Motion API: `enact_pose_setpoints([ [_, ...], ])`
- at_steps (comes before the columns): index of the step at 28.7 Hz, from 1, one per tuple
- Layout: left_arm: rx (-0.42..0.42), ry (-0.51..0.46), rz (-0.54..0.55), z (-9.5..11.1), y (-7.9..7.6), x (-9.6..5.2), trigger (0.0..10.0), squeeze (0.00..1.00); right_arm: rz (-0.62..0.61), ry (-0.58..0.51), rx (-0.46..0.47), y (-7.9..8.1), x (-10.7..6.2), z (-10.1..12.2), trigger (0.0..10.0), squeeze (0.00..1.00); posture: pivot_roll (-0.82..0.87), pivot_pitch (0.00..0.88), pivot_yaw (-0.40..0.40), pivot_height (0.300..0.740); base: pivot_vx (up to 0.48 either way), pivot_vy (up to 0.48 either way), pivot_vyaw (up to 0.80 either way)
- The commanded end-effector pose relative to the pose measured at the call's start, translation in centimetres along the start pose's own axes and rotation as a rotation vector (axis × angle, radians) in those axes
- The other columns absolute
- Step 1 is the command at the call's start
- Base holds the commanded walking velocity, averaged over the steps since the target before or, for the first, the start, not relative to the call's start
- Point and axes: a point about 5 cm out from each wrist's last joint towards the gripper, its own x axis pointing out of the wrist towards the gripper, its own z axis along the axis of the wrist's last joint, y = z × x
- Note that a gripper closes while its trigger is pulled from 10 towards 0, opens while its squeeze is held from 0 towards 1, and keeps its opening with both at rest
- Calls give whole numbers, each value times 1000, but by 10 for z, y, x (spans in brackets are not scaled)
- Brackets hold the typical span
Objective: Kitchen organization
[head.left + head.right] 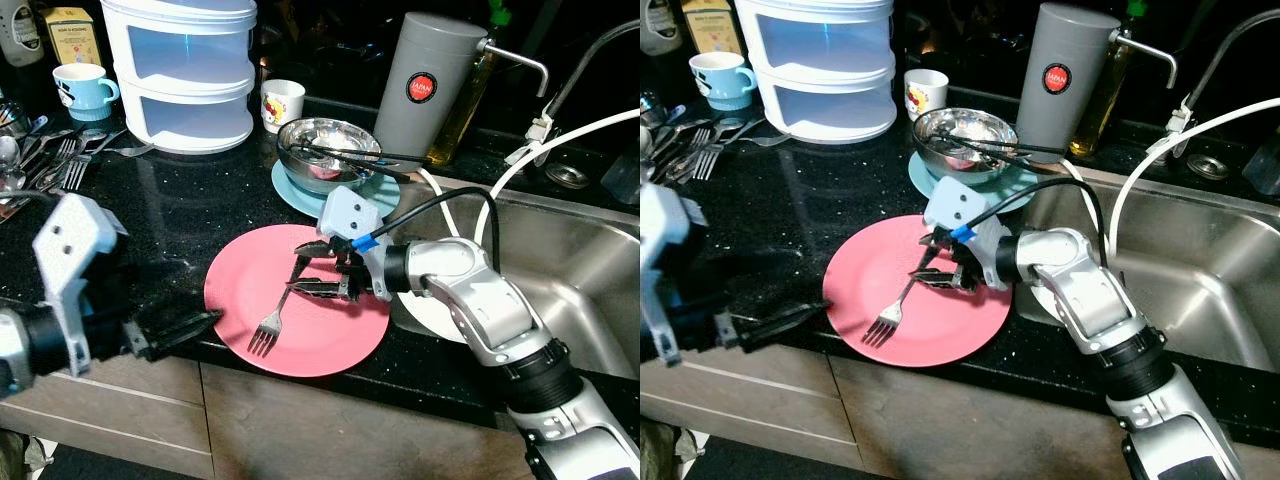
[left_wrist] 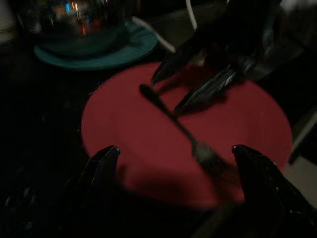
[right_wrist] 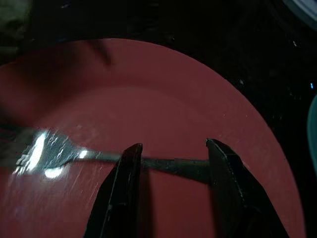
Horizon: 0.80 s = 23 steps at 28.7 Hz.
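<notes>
A pink plate (image 1: 330,340) lies on the black counter near its front edge. On it rests a silver fork (image 1: 270,322), tines toward me. My right gripper (image 1: 305,270) reaches in from the sink side and hovers low over the fork's handle (image 3: 168,163). It is open, and the handle lies across beneath its two fingertips (image 3: 126,183). At the plate's left rim my left gripper (image 1: 195,325) is held low. It is open, its fingers (image 2: 99,168) spread wide toward the plate (image 2: 223,129) and fork (image 2: 173,119).
Behind the plate a steel bowl (image 1: 328,145) with black utensils sits on a teal plate (image 1: 300,195). A grey flask (image 1: 425,90), white cup (image 1: 282,103), white stacked container (image 1: 185,80), blue mug (image 1: 85,90) and loose cutlery (image 1: 60,160) line the back. A sink (image 1: 570,270) lies right.
</notes>
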Motion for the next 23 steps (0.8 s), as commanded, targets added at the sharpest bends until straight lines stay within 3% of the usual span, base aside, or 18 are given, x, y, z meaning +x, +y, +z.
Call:
enact_pose_setpoints([
  [1,-1,-13,18,0,0,8,10000,0,-52,34,46,-5,3,-1,10000,0,151,0,-104,740,0,0,0],
  [5,-22,-24,119,-2,12,15,10000,0,-118,23,152,-10,7,2,10000,0,146,0,-103,740,0,0,0],
  [9,-43,-38,205,-5,19,21,10000,0,-64,1,141,-2,5,5,10000,0,142,0,-101,740,0,0,0],
  [14,-81,-106,335,-1,30,31,10000,0,-66,63,184,-2,2,1,10000,0,139,0,-106,740,0,0,0],
  [22,-104,-140,398,-1,33,33,10000,0,-106,130,298,-3,-2,1,10000,0,136,0,-108,740,0,0,0],
  [23,-107,-143,413,-1,34,33,10000,0,-159,144,303,-5,-4,7,10000,0,132,0,-109,740,0,0,0],
])
